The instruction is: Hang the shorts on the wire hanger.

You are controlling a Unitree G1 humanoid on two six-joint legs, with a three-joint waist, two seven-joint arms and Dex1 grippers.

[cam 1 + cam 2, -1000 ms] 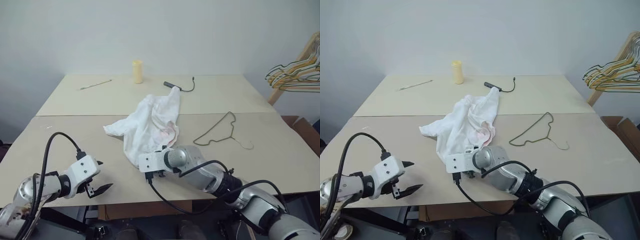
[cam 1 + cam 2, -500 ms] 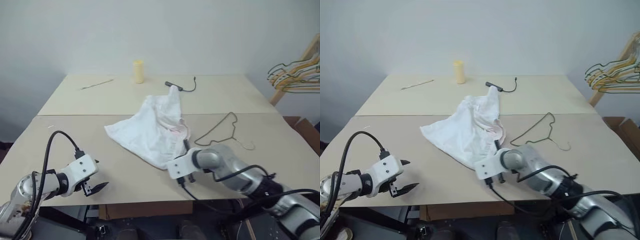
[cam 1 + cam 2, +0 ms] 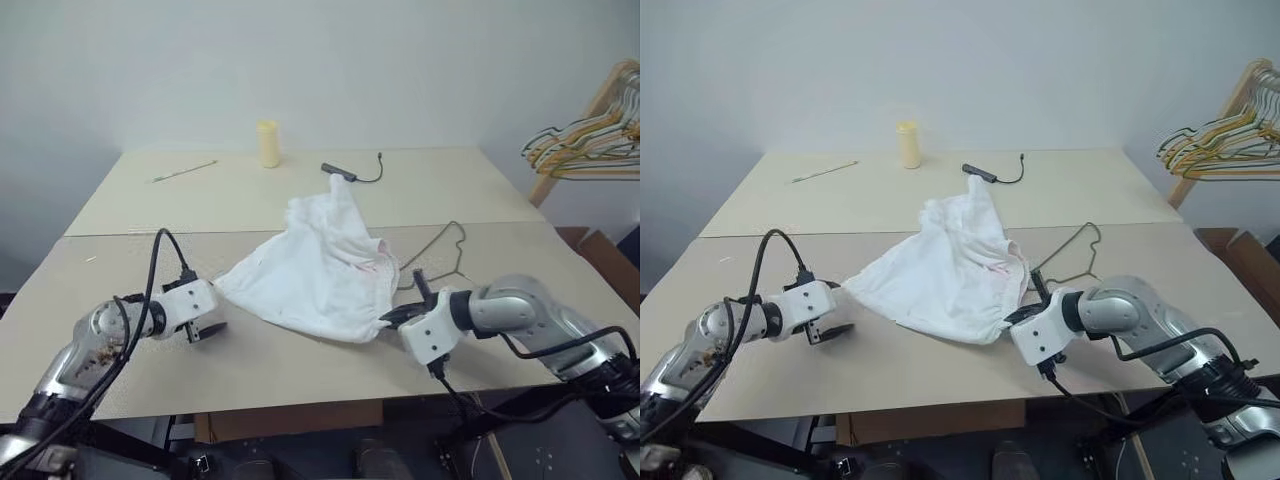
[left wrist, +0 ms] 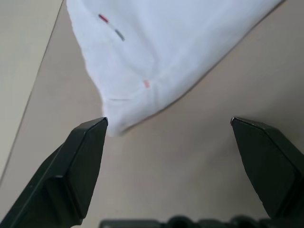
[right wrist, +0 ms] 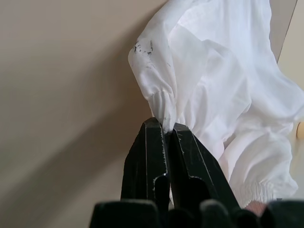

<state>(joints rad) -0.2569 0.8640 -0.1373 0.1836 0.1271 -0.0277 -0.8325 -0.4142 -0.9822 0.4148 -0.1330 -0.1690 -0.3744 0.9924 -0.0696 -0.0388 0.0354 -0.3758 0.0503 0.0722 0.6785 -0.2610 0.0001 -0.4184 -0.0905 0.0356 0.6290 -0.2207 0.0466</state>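
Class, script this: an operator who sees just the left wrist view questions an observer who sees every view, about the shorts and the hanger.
Operator: My left gripper is open at a white corner. Is the other end held?
Observer: Yes, the right gripper is shut on a gathered edge of the shorts.
Operator: Where is the wire hanger?
Observer: The wire hanger lies flat on the table, on the shorts' right, just beyond the right gripper.

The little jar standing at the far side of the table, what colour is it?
The jar is pale yellow, clearest in the left eye view.
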